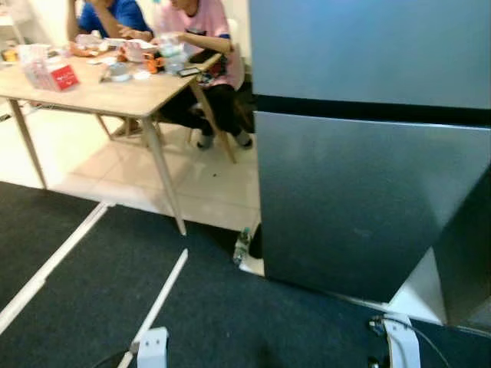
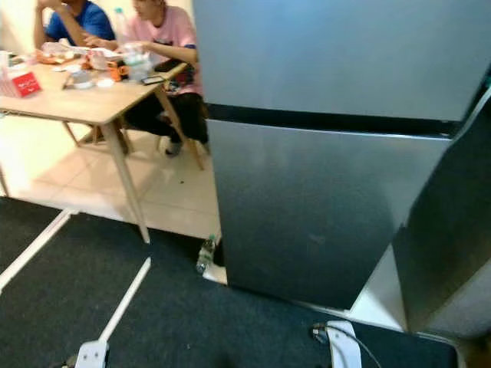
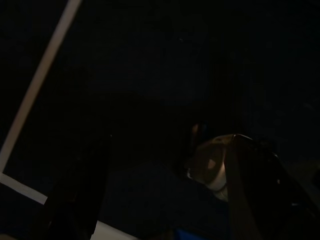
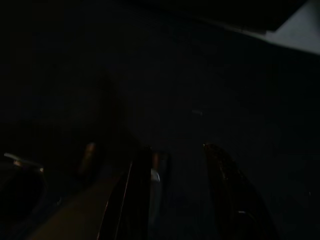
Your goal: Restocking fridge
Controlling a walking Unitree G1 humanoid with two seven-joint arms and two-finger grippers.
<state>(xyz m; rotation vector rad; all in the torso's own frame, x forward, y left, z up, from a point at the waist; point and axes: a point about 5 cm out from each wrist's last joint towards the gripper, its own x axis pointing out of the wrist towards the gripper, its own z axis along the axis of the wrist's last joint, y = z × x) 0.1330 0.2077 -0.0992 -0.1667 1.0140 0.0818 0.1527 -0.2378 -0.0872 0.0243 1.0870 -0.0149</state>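
Note:
A tall grey fridge [image 1: 368, 192] stands before me on the right, with both its upper door [image 2: 337, 54] and lower door [image 2: 307, 215] closed. A small bottle [image 1: 242, 245] stands on the floor at the fridge's lower left corner. Both arms hang low at the bottom edge of the eye views, the left arm [image 1: 152, 349] and the right arm [image 1: 400, 341]. In the dark left wrist view my left gripper [image 3: 165, 200] has its fingers wide apart over dark carpet. My right gripper [image 4: 180, 195] also shows two separated fingers with nothing clear between them.
A wooden table [image 1: 100, 96] with cups and boxes stands at the back left, and two people [image 1: 199, 46] sit behind it. Dark carpet [image 1: 92, 291] with white strips [image 1: 54, 261] covers the near floor. A darker panel [image 1: 468, 253] angles out at the fridge's right.

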